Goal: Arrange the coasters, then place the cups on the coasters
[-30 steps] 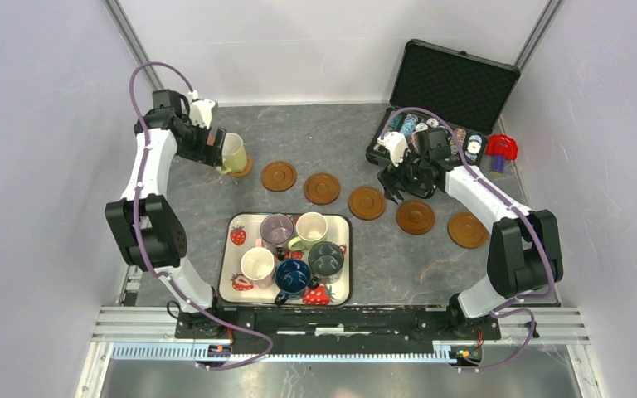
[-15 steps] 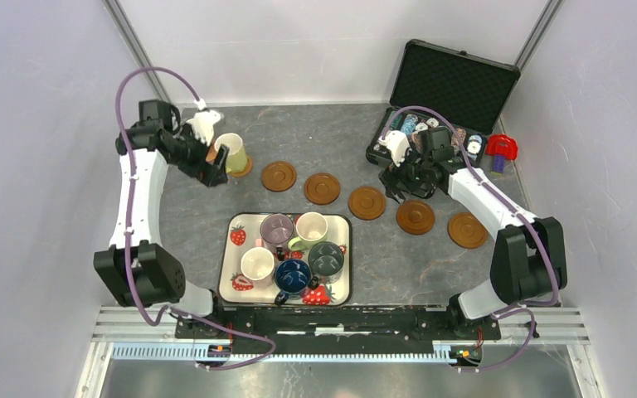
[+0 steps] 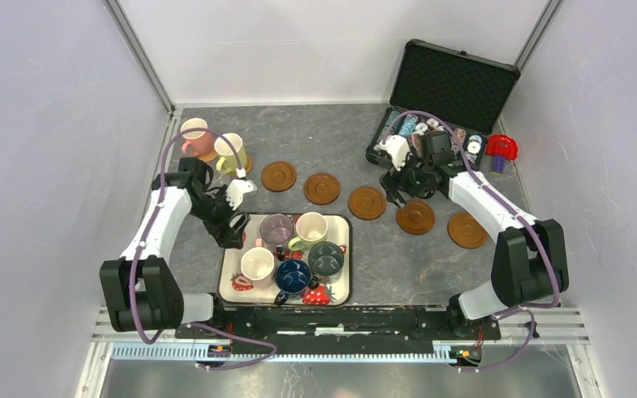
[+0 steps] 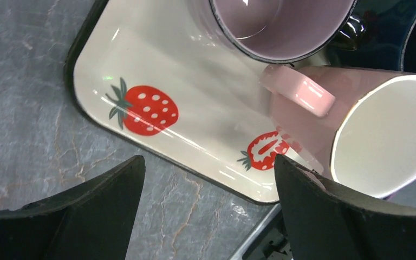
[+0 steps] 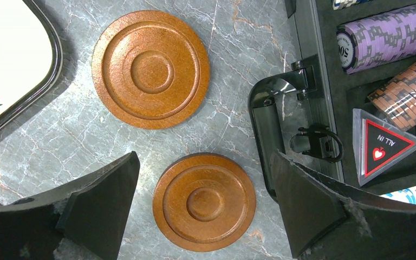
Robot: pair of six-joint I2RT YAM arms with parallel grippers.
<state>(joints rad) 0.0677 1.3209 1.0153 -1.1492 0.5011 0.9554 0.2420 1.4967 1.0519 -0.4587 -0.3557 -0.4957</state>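
Over the tray's (image 3: 344,282) left edge, we see our left gripper (image 3: 230,230) spread wide and empty, just beside a pink cup (image 4: 303,130). Five cups (image 3: 293,275) sit on the tray; two more stand on coasters (image 3: 246,166) at far left. Our right gripper (image 5: 203,162), likewise spread and empty, hangs above two of five bare coasters (image 5: 150,69).
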